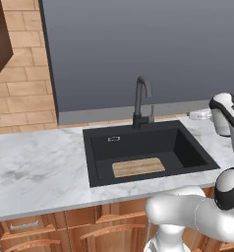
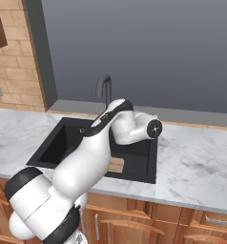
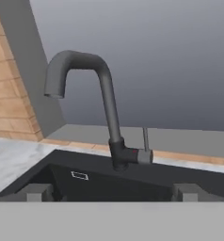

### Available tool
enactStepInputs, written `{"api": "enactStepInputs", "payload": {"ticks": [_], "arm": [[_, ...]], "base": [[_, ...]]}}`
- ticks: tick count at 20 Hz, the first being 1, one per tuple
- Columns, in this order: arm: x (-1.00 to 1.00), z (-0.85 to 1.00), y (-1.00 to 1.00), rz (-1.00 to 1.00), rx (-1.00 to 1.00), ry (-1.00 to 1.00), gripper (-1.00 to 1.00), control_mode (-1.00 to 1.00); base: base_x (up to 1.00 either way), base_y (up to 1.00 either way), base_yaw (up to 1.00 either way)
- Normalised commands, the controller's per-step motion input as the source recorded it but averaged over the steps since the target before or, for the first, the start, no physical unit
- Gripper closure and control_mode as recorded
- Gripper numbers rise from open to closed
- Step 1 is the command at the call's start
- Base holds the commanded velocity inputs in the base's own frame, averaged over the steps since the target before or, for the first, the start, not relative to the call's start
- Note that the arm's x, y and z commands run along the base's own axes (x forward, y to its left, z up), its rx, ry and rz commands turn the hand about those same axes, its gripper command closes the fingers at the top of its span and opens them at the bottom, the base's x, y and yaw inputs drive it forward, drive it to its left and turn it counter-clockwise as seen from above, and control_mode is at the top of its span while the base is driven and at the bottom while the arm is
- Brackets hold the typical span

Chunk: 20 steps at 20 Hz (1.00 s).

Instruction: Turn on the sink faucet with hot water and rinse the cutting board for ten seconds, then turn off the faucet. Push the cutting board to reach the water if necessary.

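Note:
The dark grey sink faucet [image 3: 109,110] stands upright behind the black sink [image 1: 188,152], its spout curving out over the basin. Its thin side lever [image 3: 145,139] rises from the thick base. No water shows at the spout. The tan cutting board [image 1: 138,167] lies flat on the basin floor toward the front, and a corner of the cutting board [image 2: 116,165] peeks past the arm. My gripper [image 3: 112,193] is open and holds nothing. It hovers low over the sink and faces the faucet base from a short distance, touching nothing. The faucet [image 2: 105,88] rises behind my arm.
A white marble counter [image 1: 40,167] runs on both sides of the sink. A brick wall [image 1: 25,88] stands at the left and a grey panel [image 1: 138,44] behind the faucet. Wooden cabinet fronts [image 1: 65,226] lie below. My arm's elbow [image 2: 134,126] hangs in front of the counter.

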Motion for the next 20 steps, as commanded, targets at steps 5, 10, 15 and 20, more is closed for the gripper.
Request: {"api": "enactStepInputs", "payload": {"ticks": [5, 10, 15, 20], "arm": [[0.07, -0.37, 0.06, -0.03, 0.0, -0.15, -1.0, -1.0], [0.31, -0.27, 0.23, -0.07, 0.0, -0.08, -1.0, -1.0], [0.49, -0.17, 0.19, -0.06, 0.01, -0.05, -1.0, -1.0], [0.52, -0.21, 0.08, -0.05, 0.03, -0.05, -1.0, -1.0]], "base": [[0.0, 0.0, 0.0], [0.0, 0.0, 0.0], [0.0, 0.0, 0.0], [0.0, 0.0, 0.0]]}}
